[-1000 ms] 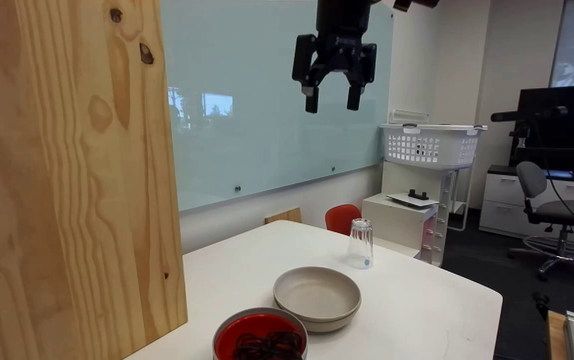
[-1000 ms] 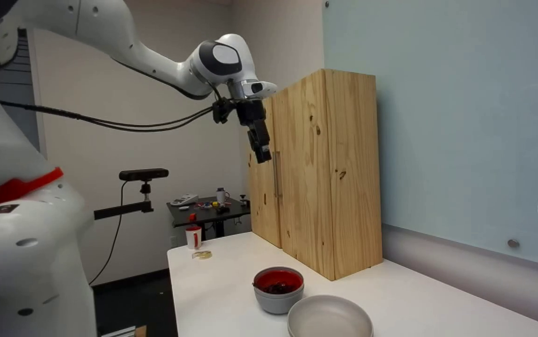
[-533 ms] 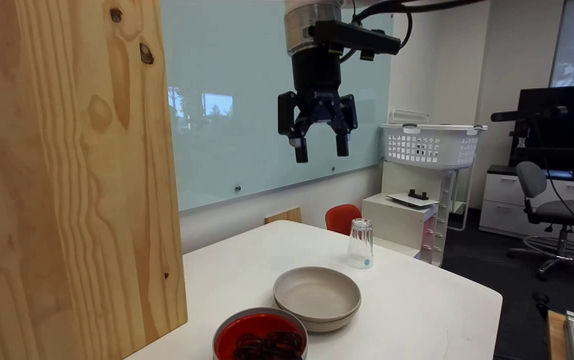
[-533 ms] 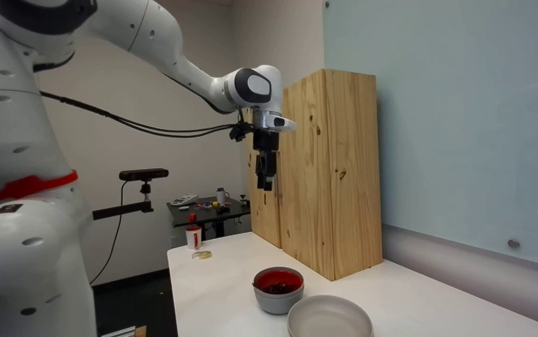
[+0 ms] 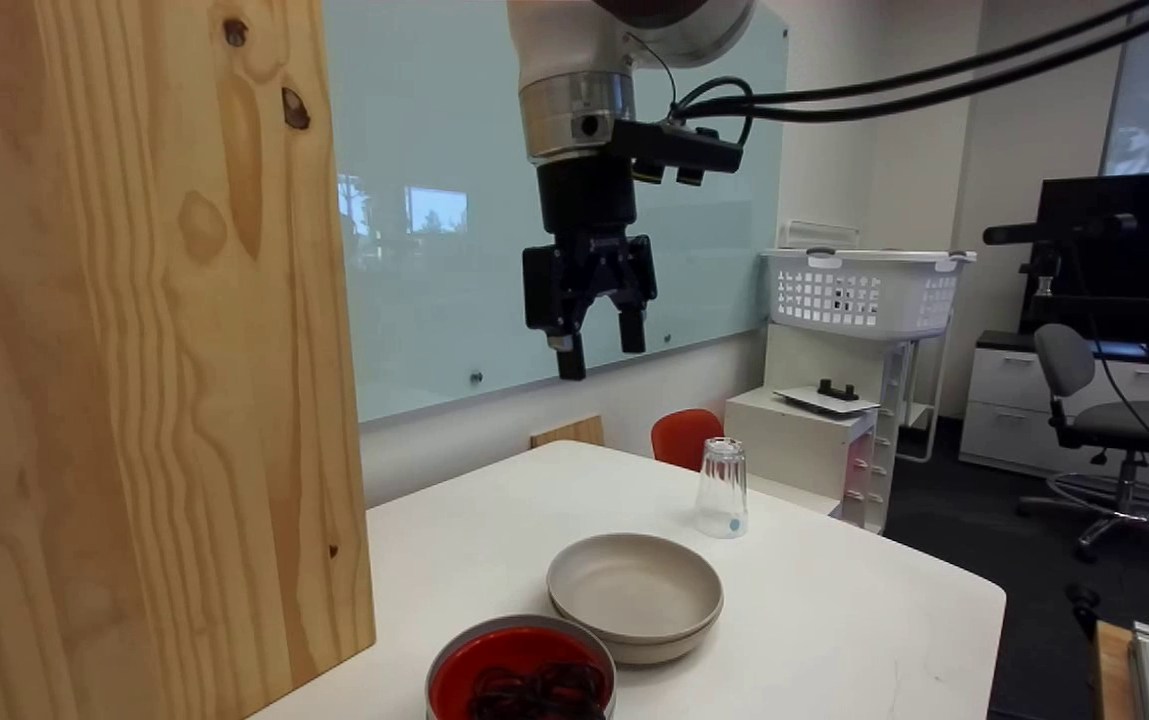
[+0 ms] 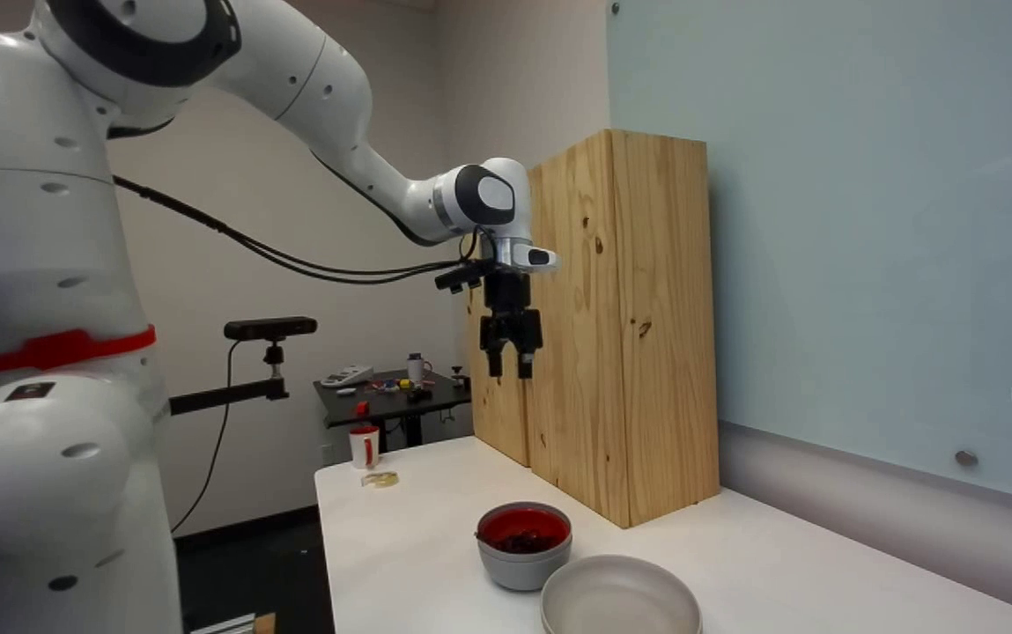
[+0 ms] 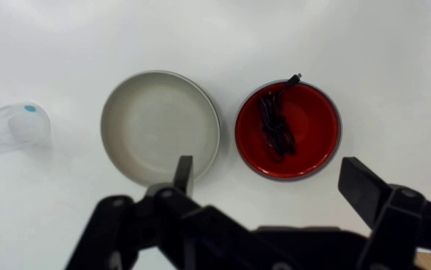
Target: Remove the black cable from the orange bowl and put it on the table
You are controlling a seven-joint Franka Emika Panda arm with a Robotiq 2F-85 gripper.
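The black cable (image 7: 275, 123) lies bunched inside the orange bowl (image 7: 314, 131), with its plug end over the rim in the wrist view. The cable (image 5: 539, 690) and the red inside of the orange bowl (image 5: 524, 645) also show at the bottom edge of an exterior view. In an exterior view the bowl (image 6: 528, 524) has a grey outer wall and the cable is a dark heap. My gripper (image 5: 602, 350) is open and empty, pointing down, well above the white table (image 5: 814, 620). In the wrist view the gripper's fingers (image 7: 363, 187) stand wide apart, with the bowl beyond them.
A beige-grey shallow bowl (image 7: 159, 123) stands close beside the orange bowl. A clear glass (image 5: 722, 490) stands upside down farther off. A tall wooden cabinet (image 6: 576, 352) stands close to my gripper and bowls. A mug (image 6: 365, 447) and tape (image 6: 380, 479) are at the table's end.
My gripper has come down towards the table and swung over nearer the bowls and cabinet. It has also turned, so both fingers now show apart in both exterior views. Bowls and cable have not moved.
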